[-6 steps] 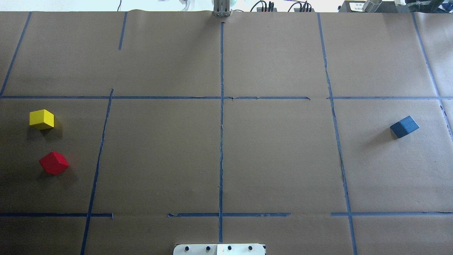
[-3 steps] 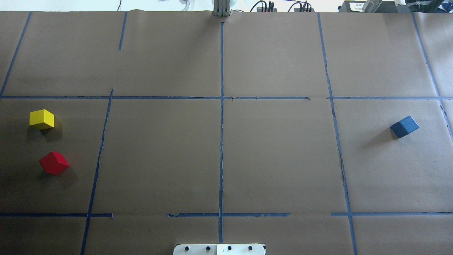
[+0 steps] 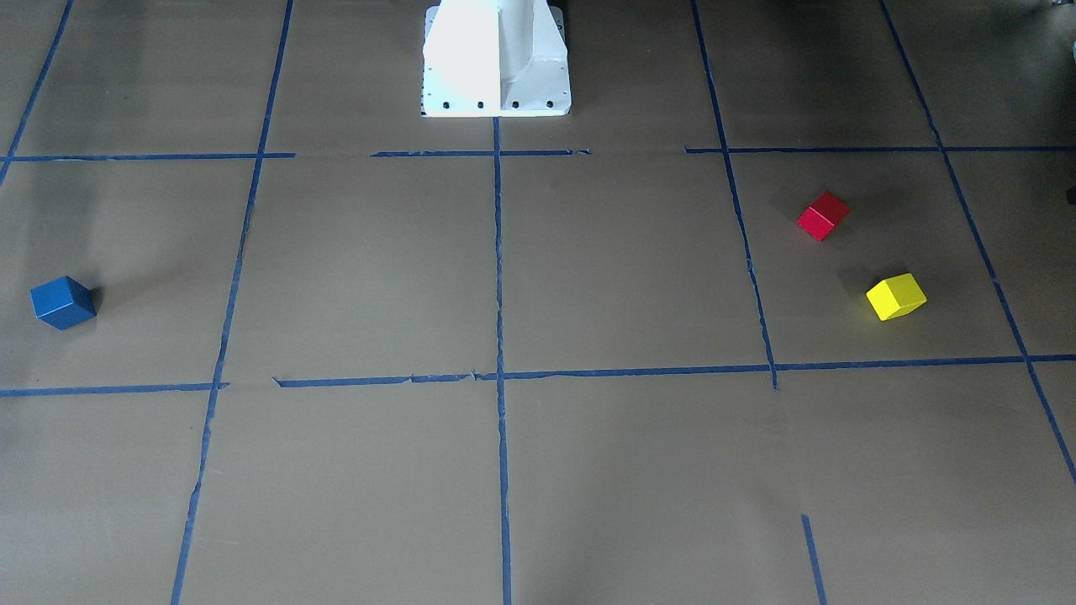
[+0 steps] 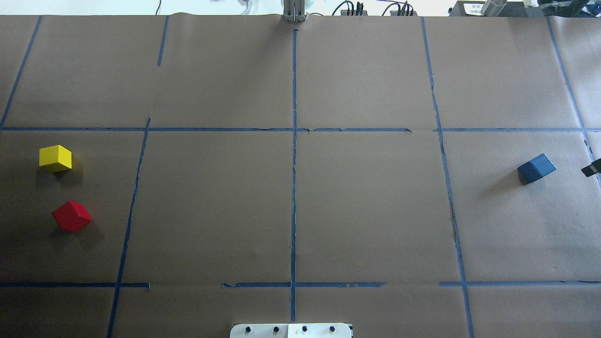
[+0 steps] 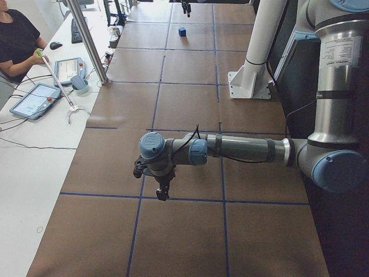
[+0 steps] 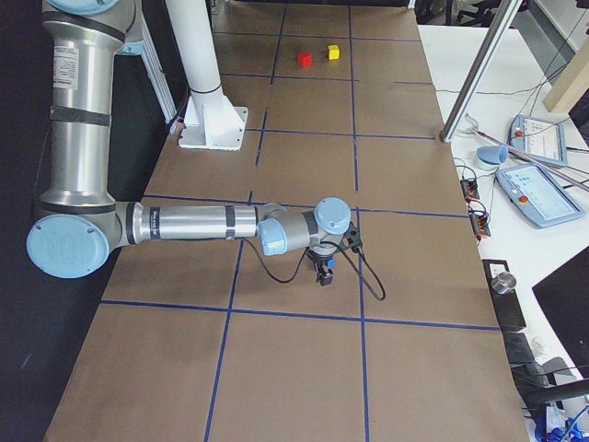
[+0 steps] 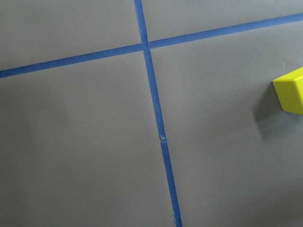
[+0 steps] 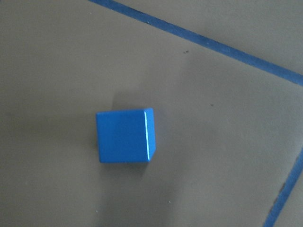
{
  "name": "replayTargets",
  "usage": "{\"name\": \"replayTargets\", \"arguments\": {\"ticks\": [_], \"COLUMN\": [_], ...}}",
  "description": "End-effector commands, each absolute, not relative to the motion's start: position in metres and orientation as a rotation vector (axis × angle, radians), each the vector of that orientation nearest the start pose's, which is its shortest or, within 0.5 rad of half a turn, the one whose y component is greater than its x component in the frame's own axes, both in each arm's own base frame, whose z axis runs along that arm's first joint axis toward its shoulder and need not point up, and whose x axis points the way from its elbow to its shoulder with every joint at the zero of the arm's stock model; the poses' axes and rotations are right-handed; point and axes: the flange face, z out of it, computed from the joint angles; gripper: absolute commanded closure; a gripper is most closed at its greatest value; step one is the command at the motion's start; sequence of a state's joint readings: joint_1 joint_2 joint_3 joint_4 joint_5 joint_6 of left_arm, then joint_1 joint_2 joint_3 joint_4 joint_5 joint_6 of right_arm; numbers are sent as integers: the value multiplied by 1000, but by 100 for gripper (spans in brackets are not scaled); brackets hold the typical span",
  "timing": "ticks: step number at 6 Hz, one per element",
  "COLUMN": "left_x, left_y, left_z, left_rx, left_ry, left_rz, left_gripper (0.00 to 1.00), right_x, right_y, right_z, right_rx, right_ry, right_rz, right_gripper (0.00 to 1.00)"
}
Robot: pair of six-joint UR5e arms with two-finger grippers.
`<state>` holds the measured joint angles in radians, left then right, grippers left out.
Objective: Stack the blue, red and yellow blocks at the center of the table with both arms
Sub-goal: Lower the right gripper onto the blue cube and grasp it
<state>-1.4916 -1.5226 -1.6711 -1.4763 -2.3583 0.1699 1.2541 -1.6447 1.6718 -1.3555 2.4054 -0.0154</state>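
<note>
The yellow block (image 4: 55, 158) and the red block (image 4: 71, 216) lie apart at the table's left side. The blue block (image 4: 536, 168) lies at the right side. My left gripper (image 5: 163, 193) hangs over the table's left end; its wrist view has the yellow block (image 7: 289, 90) at its right edge. My right gripper (image 6: 324, 276) hangs over the right end, and a dark tip of it (image 4: 591, 168) shows just right of the blue block. Its wrist view looks down on the blue block (image 8: 125, 135). No fingers show clearly, so I cannot tell either gripper's state.
Brown paper with blue tape lines (image 4: 294, 188) covers the table. The white robot base (image 4: 291, 330) stands at the near middle edge. A side bench with tablets (image 5: 34, 99), a metal post (image 5: 89, 43) and a seated operator (image 5: 17, 34) runs along the far side.
A dark tip of my right gripper has come into the overhead view at the right edge, beside the blue block. The three blocks have not moved.
</note>
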Motion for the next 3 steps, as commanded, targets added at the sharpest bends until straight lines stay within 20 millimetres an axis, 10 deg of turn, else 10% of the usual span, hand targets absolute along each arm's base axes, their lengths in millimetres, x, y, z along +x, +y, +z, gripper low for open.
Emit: {"name": "replayTargets", "arguments": {"ticks": [1,3], "left_x": [-26,-26], "left_y": [-470,-473], "left_z": [636,632], "left_rx": [9,17], "left_ry": [788,787], "left_rz": [226,228], "left_gripper": [0,0], "right_x": [-144,-191], "right_y": [-484,-491], "right_z": [596,601], "right_rx": [98,102], "right_ry": [-800,-762], "right_rz": [-438,-462], "right_gripper": [1,1]}}
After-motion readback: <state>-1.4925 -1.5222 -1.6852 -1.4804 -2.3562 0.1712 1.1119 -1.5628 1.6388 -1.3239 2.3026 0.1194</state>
